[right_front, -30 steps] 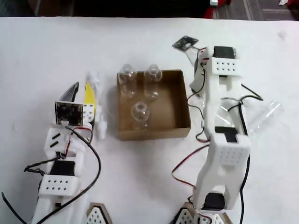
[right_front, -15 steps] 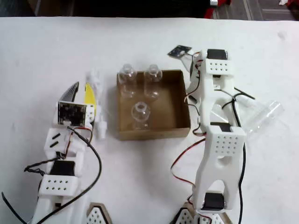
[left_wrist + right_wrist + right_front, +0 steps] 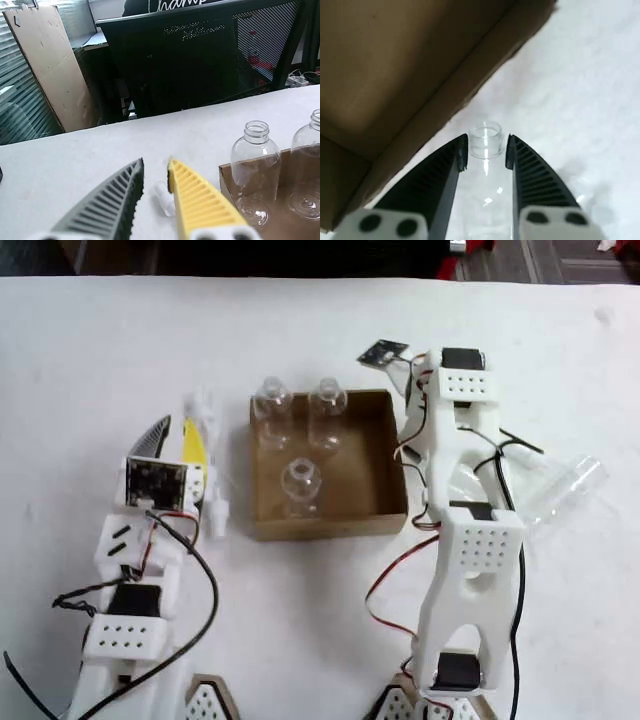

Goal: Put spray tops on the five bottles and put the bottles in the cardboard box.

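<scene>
Our right tool (image 3: 485,150) is closed on the neck of a clear bottle (image 3: 486,139), just outside a wall of the cardboard box (image 3: 395,60), and that bottle carries no top. The grip is on smooth, narrow plastic, so we judge it could twist or slip free and roll across the worktop (image 3: 100,340). Three bottles (image 3: 300,480) stand uncapped in the box; dropping this one in bare would repeat the fault. Our left tool (image 3: 156,162) sits open and empty beside the spray tops (image 3: 205,412), where a careless close could scatter them.
</scene>
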{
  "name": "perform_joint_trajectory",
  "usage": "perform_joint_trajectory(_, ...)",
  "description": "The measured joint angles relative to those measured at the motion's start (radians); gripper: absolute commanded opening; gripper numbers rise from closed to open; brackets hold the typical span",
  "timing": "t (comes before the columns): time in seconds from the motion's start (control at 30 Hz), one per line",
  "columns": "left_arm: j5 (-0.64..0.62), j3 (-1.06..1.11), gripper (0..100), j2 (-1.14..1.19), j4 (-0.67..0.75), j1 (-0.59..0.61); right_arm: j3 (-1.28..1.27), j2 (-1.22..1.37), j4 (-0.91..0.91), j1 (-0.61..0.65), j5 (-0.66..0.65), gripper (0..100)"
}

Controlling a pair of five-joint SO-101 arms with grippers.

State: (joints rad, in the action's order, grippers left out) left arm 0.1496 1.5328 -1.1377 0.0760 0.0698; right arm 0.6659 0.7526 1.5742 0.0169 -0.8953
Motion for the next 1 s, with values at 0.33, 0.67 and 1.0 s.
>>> perform_joint_trajectory(0.33, 0.0, 0.0, 8, 0.0, 0.0, 0.0, 0.0, 0.0, 0.021, 0.0, -0.011, 30.7)
perform_joint_trajectory(0.67, 0.0, 0.0, 8, 0.0, 0.0, 0.0, 0.005, 0.057, 0.032, -0.002, -0.091, 20.6)
perform_joint_trajectory(1.0, 0.0, 0.0, 8, 0.0, 0.0, 0.0, 0.005, 0.063, 0.008, -0.002, -0.092, 21.7)
